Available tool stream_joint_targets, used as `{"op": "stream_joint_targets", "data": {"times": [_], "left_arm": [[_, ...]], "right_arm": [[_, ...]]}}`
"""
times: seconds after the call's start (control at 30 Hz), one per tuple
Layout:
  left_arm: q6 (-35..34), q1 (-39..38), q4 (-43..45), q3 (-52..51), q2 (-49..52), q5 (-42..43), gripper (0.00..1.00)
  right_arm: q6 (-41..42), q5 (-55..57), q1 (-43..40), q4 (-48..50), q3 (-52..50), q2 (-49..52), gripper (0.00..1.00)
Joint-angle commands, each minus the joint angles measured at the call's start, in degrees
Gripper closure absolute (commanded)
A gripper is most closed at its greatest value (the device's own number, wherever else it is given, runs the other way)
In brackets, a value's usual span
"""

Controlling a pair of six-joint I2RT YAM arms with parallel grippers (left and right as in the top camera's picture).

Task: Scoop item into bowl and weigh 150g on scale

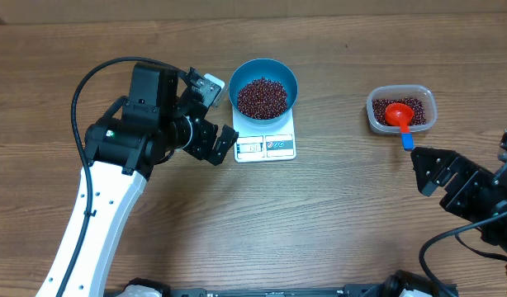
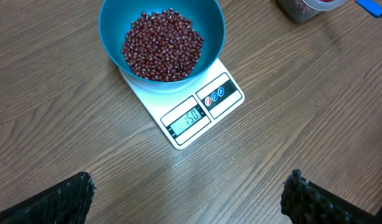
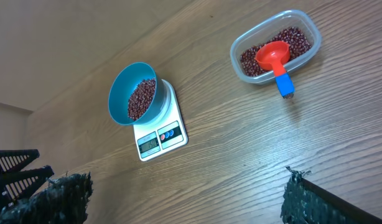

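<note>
On the wood-grain surface (image 1: 336,231) we count one scale (image 1: 266,148), one bowl (image 1: 237,82), one clear tub (image 1: 371,117), one scoop (image 1: 397,113) and two arms, each carrying one tool. Beans (image 1: 262,97) lie in two lots: a heap in the bowl and a shallower layer in the tub.

The bowl sits on the far part of the scale and hides its platform. The display (image 2: 190,117) remains uncovered and reads 150. The scale's long axis runs from the far edge of the surface toward the near edge, slightly turned, with the display end nearest the arms. The scoop rests on the beans in the tub. Its blue handle (image 1: 406,139) overhangs the near rim and points toward the near edge.

The left tool (image 1: 218,115) hangs just left of the scale, fingers spread wide, gripping nothing. The right tool (image 1: 424,171) stands near the scoop handle, likewise spread and empty.

The surface is brown, with grain running left to right. A paler strip shows beyond its far edge, and we can tell little more of the room.
</note>
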Motion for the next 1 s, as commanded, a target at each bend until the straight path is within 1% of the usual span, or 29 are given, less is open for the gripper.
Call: {"op": "stream_joint_targets", "data": {"times": [0.0, 0.13, 0.23, 0.3, 0.43, 0.6, 0.87, 0.97], "left_arm": [[0.9, 0.1, 0.1, 0.8, 0.3, 0.4, 0.00], [0.9, 0.1, 0.1, 0.8, 0.3, 0.4, 0.00], [0.9, 0.1, 0.1, 0.8, 0.3, 0.4, 0.01], [0.9, 0.1, 0.1, 0.8, 0.3, 0.4, 0.00], [0.9, 0.1, 0.1, 0.8, 0.3, 0.4, 0.00], [0.9, 0.1, 0.1, 0.8, 0.3, 0.4, 0.01], [0.9, 0.1, 0.1, 0.8, 0.3, 0.4, 0.00], [0.9, 0.1, 0.1, 0.8, 0.3, 0.4, 0.00]], "right_arm": [[-2.9, 1.0, 0.1, 0.2, 0.9, -0.2, 0.00], [-6.7, 1.7, 0.2, 0.5, -0.4, -0.2, 0.00], [-6.6, 6.4, 3.2, 5.6, -4.5, -1.6, 0.00], [-6.6, 9.1, 6.3, 11.6, -8.4, -3.8, 0.00], [-6.6, 14.3, 11.8, 25.4, -19.3, -11.1, 0.00], [-6.4, 17.5, 14.3, 39.1, -32.9, -20.0, 0.00], [-6.4, 18.1, 17.8, 62.1, -55.4, -31.5, 0.00], [-6.4, 18.1, 19.6, 68.1, -63.1, -35.3, 0.00]]}}
